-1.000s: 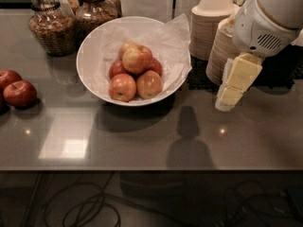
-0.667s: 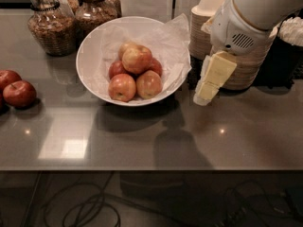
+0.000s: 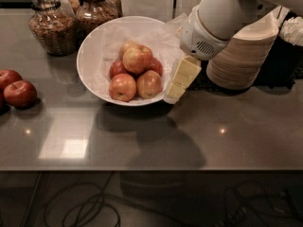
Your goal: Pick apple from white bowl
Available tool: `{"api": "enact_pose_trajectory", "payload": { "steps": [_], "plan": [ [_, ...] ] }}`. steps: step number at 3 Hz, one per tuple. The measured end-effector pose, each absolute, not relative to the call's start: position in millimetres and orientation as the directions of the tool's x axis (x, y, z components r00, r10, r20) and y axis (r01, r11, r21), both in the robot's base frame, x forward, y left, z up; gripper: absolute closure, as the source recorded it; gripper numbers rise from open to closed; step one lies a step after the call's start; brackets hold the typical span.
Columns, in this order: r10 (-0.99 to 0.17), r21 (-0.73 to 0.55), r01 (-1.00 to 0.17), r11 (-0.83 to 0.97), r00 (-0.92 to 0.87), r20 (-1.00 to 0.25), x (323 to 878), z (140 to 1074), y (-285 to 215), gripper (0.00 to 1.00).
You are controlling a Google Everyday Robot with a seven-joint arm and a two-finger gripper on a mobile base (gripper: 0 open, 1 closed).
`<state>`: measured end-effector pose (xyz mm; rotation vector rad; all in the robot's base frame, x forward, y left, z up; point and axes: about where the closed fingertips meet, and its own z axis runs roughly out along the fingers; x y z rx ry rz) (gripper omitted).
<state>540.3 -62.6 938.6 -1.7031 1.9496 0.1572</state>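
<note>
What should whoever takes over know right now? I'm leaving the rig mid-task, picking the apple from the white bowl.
Gripper: at the right rim of the white bowl, beside the fruit, nothing visibly in it.
Apple: on top of the pile in the bowl, not yet grasped.
Done: approach only.
Left: reach in, grasp the apple, lift it out.
Nearby: stacked beige bowls behind the arm; dark-red apples on the table at left.

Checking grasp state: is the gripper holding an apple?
No, the gripper hangs at the white bowl's right rim, while the apple rests atop the other apples inside.
</note>
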Motion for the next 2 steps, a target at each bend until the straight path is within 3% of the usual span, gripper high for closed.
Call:
{"api": "enact_pose_trajectory", "payload": {
  "steps": [2],
  "plan": [
    [-0.817,-0.228,-0.968,0.101,0.05,-0.574,562.1,922.7,-6.0,0.0]
  ]
}}
